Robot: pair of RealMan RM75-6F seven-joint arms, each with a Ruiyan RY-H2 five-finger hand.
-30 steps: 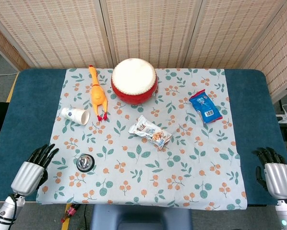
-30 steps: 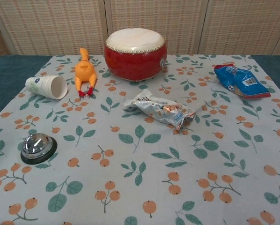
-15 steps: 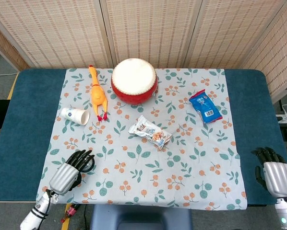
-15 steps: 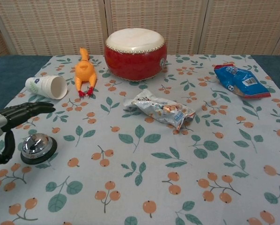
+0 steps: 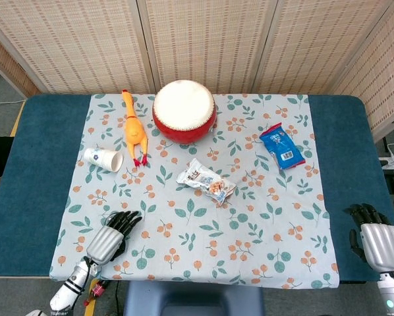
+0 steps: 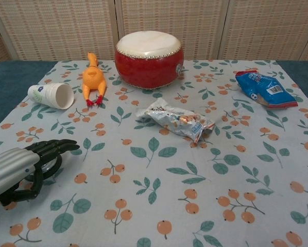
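My left hand (image 5: 111,236) lies flat over the silver call bell near the front left of the flowered cloth (image 5: 250,217). The bell is hidden under it in the head view. In the chest view the left hand (image 6: 25,167) stretches its fingers (image 6: 58,146) forward over the bell's place, with the thumb curved below; whether it touches the bell I cannot tell. My right hand (image 5: 378,242) hovers over the blue table (image 5: 345,125) at the front right, holding nothing, fingers slightly bent.
A red drum (image 5: 184,110) stands at the back centre. A yellow rubber chicken (image 5: 134,131) and a tipped paper cup (image 5: 103,159) lie at the left. A white snack packet (image 5: 207,180) lies mid-cloth, a blue packet (image 5: 282,145) at the right.
My left hand moved right from the table's front left corner onto the cloth and now covers the bell. The right hand stayed where it was.
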